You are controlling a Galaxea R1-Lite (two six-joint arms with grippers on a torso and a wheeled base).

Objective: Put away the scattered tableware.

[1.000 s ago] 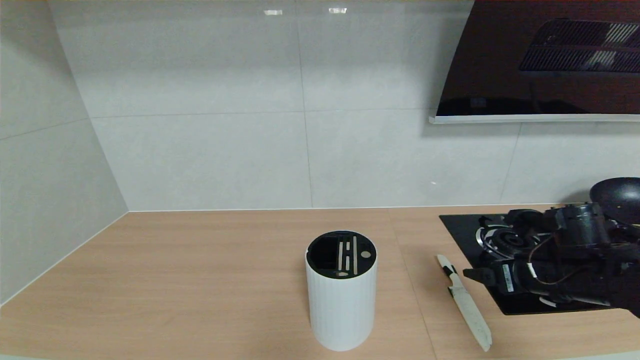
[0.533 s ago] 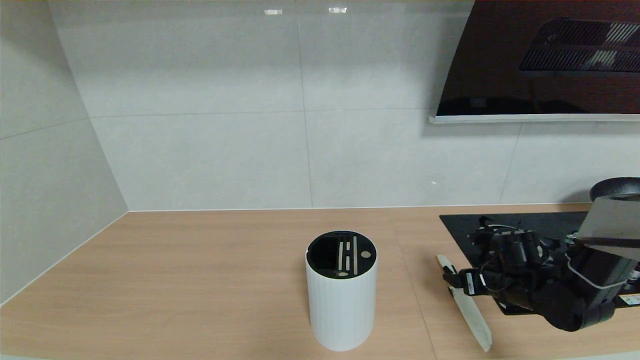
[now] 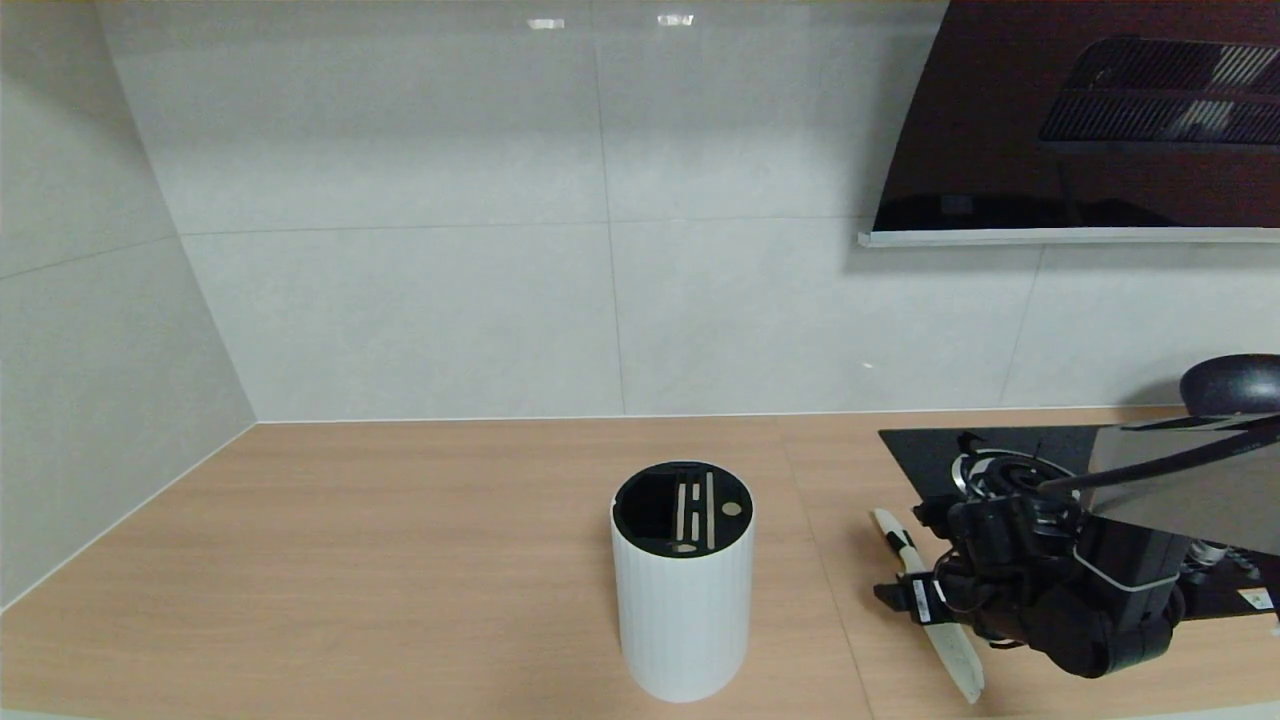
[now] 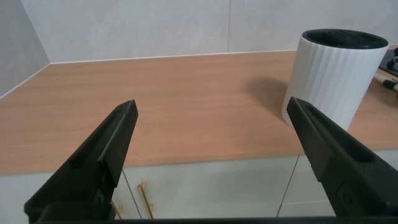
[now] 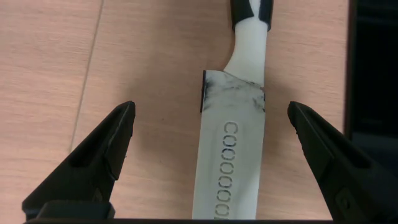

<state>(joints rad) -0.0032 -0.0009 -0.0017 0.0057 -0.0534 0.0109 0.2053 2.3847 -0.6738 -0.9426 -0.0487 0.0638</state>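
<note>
A white ribbed knife holder (image 3: 683,600) with a black slotted top stands upright near the counter's front; it also stands ahead of my left gripper (image 4: 211,109), whose fingers (image 4: 102,158) are spread wide and hold nothing. To the holder's right a knife (image 3: 958,660) with a pale blade and a white, black-banded handle lies flat on the wood. My right gripper (image 3: 908,555) hovers low over the knife, open. In the right wrist view the blade (image 5: 233,155) runs between the right gripper (image 5: 210,112), one finger on each side, apart from it.
A black cooktop (image 3: 920,455) with a burner (image 3: 1000,475) lies just right of the knife, a dark pan (image 3: 1235,385) at its far end. A range hood (image 3: 1080,120) hangs above. Tiled walls close the back and left. Bare counter (image 3: 400,540) spreads left of the holder.
My right arm has swung left off the cooktop and come down over the knife, so its open fingers now straddle the blade. Knife and holder have not moved.
</note>
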